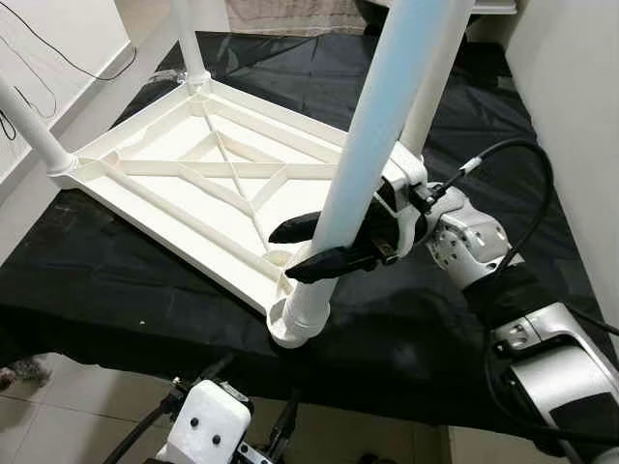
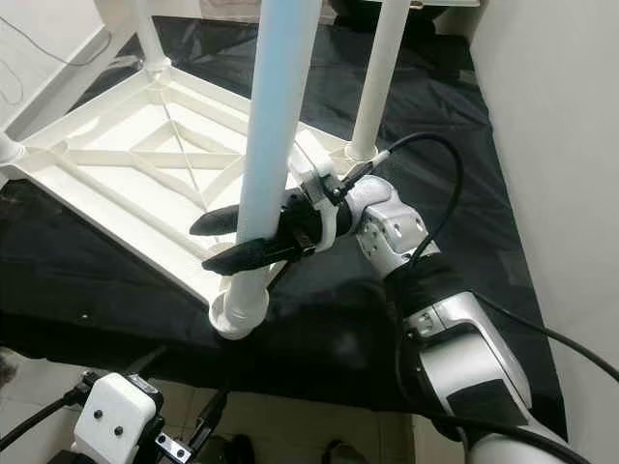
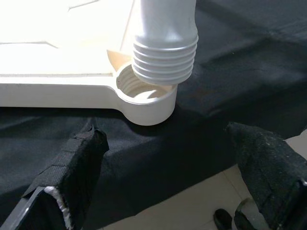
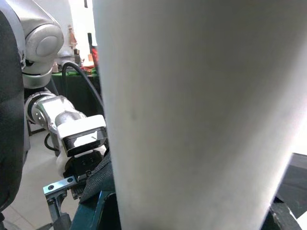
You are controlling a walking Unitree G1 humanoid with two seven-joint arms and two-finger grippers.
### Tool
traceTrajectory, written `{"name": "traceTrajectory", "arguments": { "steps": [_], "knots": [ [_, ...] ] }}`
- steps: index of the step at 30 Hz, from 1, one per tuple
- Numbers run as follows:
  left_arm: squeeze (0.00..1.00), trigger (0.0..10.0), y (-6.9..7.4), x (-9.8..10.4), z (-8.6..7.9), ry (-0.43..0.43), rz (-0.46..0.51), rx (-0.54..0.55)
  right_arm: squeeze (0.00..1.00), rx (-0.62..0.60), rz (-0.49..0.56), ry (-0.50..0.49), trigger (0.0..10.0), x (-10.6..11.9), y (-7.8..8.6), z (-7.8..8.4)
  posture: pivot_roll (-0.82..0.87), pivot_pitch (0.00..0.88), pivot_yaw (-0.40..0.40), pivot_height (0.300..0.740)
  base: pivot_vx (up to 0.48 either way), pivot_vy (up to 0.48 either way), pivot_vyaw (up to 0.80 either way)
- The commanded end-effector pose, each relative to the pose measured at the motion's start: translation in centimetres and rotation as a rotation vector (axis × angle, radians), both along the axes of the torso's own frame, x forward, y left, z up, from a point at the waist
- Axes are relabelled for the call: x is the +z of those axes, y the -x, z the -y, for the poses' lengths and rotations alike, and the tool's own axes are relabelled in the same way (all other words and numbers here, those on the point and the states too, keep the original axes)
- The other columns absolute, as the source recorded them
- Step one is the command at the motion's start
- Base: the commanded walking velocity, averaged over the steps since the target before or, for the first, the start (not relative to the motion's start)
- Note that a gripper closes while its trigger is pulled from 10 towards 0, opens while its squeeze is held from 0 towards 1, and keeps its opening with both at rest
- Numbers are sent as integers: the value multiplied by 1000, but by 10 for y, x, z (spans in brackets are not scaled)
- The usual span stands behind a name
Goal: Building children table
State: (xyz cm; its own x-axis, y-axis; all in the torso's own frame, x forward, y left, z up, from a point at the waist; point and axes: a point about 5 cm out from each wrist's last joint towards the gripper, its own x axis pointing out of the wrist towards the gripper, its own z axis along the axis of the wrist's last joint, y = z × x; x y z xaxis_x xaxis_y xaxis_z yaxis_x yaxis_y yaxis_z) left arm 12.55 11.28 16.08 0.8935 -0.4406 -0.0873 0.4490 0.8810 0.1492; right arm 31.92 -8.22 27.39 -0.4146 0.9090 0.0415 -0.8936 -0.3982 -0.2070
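Leg over the corner socket

Table top (image 1: 193, 174) lies upside down on a black cloth (image 1: 426, 329), 3 legs already standing in its other corners. The right gripper (image 1: 314, 246) clamps the leg (image 1: 372, 145), its threaded end tilted at the socket (image 3: 144, 98). The left gripper (image 3: 172, 172) hangs below, fingers apart.

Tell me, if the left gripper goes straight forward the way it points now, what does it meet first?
Probably the corner socket of the upturned tabletop, where the leg's threaded end sits tilted. The left gripper is open and aimed there over the black cloth; depth is unclear.
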Motion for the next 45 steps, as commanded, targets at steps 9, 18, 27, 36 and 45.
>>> {"name": "traceTrajectory", "arguments": {
  "steps": [9,18,27,36,45],
  "knots": [
    [0,10000,4,-8,8,16,-31,-14,0,45,12,-20,10000,2,-2,-25,92,243,-13,734,0,0,0],
    [0,10000,6,-9,11,18,-26,-10,0,49,26,33,10000,-6,0,-28,91,241,-21,734,0,0,0],
    [0,10000,6,-9,13,15,-18,-8,0,-10,64,119,10000,-17,-9,-27,86,237,-22,734,0,0,0],
    [0,10000,5,-9,13,12,-12,-3,0,0,84,156,10000,-21,-8,-31,86,244,-27,734,0,0,0],
    [0,10000,4,-10,13,9,-9,2,0,23,122,177,10000,-33,3,-48,83,253,-25,734,0,0,0]
  ]
}}
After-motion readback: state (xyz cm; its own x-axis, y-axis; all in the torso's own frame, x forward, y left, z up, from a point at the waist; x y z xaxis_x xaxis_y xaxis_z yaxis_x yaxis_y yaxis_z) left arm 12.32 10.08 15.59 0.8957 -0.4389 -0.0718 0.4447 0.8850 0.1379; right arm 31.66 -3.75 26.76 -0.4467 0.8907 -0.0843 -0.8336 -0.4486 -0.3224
